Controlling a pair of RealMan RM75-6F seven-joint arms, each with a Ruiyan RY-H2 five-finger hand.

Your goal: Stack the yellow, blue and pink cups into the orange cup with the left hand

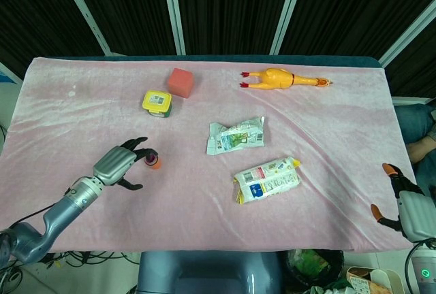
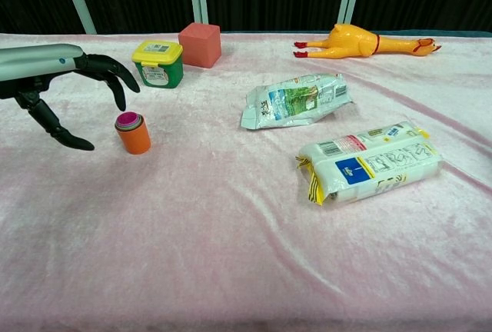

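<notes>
A wrinkled pink velvet cloth (image 2: 231, 255) covers the whole table, running back to dark vertical panels. On it, right of centre, lies a white plastic snack packet with yellow ends and blue labels (image 2: 371, 163), and just behind it a crumpled white and green foil pouch (image 2: 296, 101). A yellow rubber chicken with red feet (image 2: 369, 41) lies on its side along the far edge. The robot's left hand (image 2: 58, 78), grey-backed with black fingers, hovers over the near-left part of the cloth with its fingers spread and curved downward; it grasps nothing, and one fingertip hangs just beside the cup stack without clearly touching it. The right hand (image 1: 402, 199) sits at the table's right edge, well apart from everything, fingers spread and released. A salmon-red foam cube (image 2: 200, 44) stands at the back, beside a green tub with a yellow lid (image 2: 157, 63). The small orange plastic cup (image 2: 134, 137) stands upright, and the pink cup (image 2: 128, 121) is nested inside it, only rims showing.
</notes>
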